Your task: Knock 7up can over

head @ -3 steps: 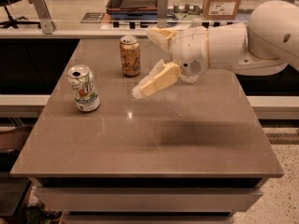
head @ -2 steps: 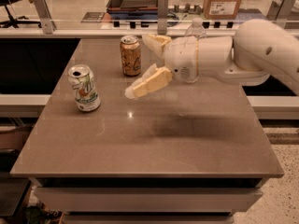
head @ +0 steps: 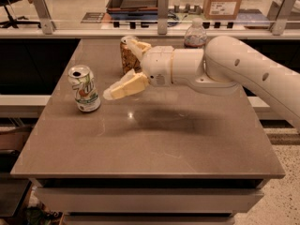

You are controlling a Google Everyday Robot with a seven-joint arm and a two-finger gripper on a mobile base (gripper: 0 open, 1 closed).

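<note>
The 7up can (head: 83, 88) stands upright on the left part of the brown table (head: 154, 139); it is white and green with a red spot and a silver top. My gripper (head: 123, 69) reaches in from the right on a white arm, above the table and just right of the can, not touching it. Its two cream fingers are spread wide apart and hold nothing. The lower finger (head: 123, 87) points at the can, its tip close to the can's right side. The upper finger (head: 138, 48) lies in front of the gold-orange can.
A gold-orange can (head: 127, 55) stands at the back of the table, partly hidden by my upper finger. A clear water bottle (head: 195, 33) stands at the back behind my arm. A railing with glass runs behind the table. The table's left edge is near the 7up can.
My gripper and arm have moved left toward the 7up can, closing most of the gap. The cans and the bottle have not moved.
</note>
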